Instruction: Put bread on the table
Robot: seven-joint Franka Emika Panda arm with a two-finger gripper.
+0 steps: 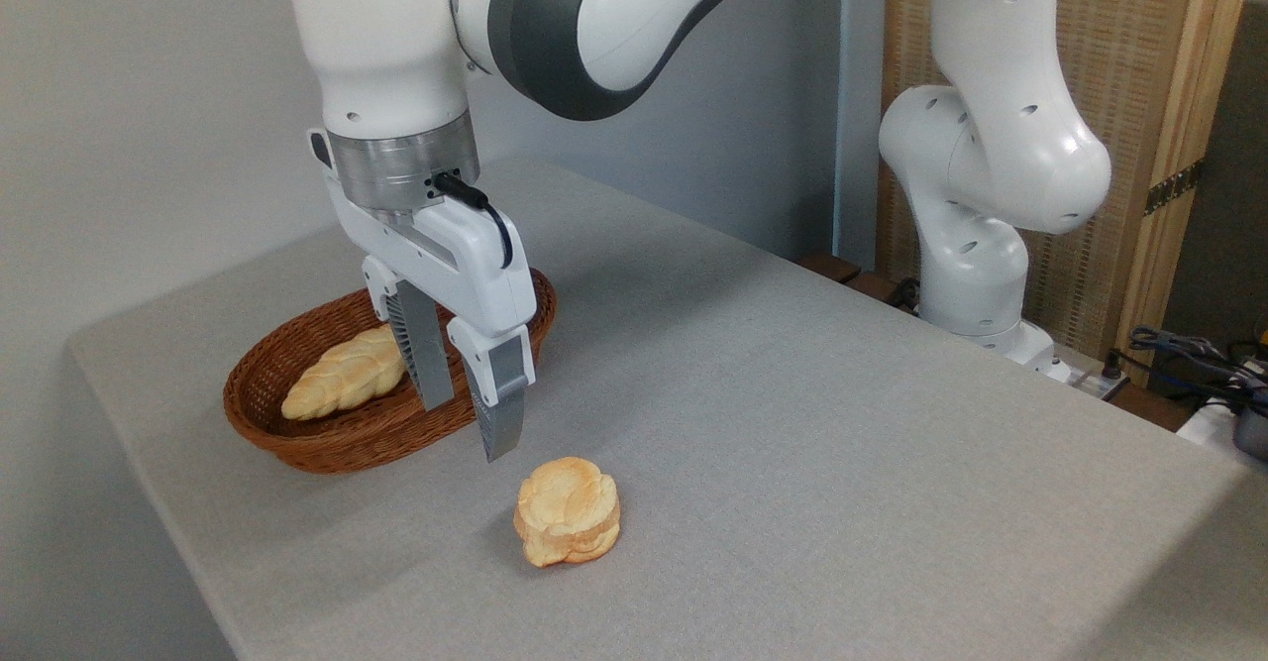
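**Empty gripper above the table, loaf in the basket**

You have a light grey table (pixel 792 423) with rounded corners and a cloth-like texture, pushed near a pale wall on the left. Behind it on the right you see a woven panel (pixel 1119 76) in a wooden frame, and some cables (pixel 1189 354) at the right edge. The arm's white base (pixel 976 275) stands at the far side of the table.

Your gripper (pixel 466 423) points down with its fingers fully apart, holding nothing and touching nothing. It hangs over the near right end of the brown wicker basket (pixel 297 438), the front fingertip well above the table.

The bread (pixel 342 376), a pale braided loaf, lies inside the basket toward its left half, partly behind the rear finger. A round orange-tinted bun (pixel 567 510) sits on the table, near the basket's right end and just beside the fingertips in this view.
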